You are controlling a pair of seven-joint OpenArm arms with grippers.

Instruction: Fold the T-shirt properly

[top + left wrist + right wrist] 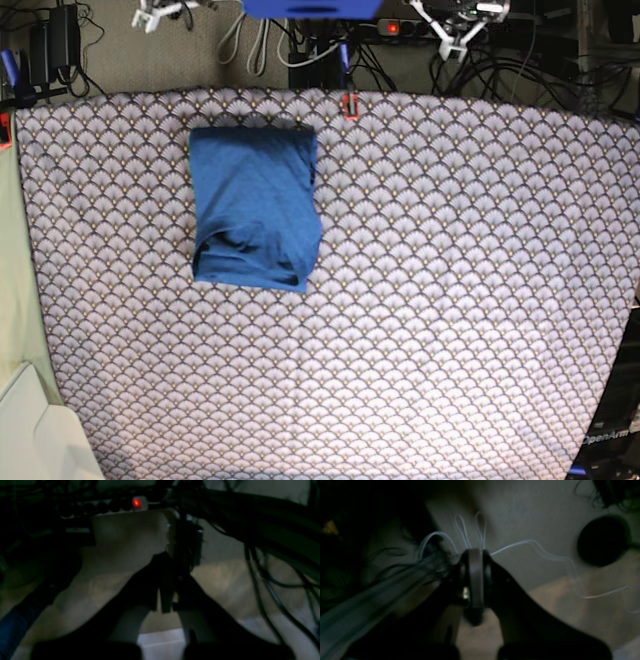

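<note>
A scallop-patterned table cloth (420,300) is spread out; the T-shirt (255,205) lies folded on its far-left part. Soft and limp, it is best pinched at corners. Both grippers are still moving beyond the cloth, jaws clenched on nothing.

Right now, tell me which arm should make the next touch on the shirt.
Right, probably. The T-shirt lies folded on the table cloth toward the base view's left, nearer the right gripper; the left gripper sits far across. Both are still moving, off the cloth.
</note>
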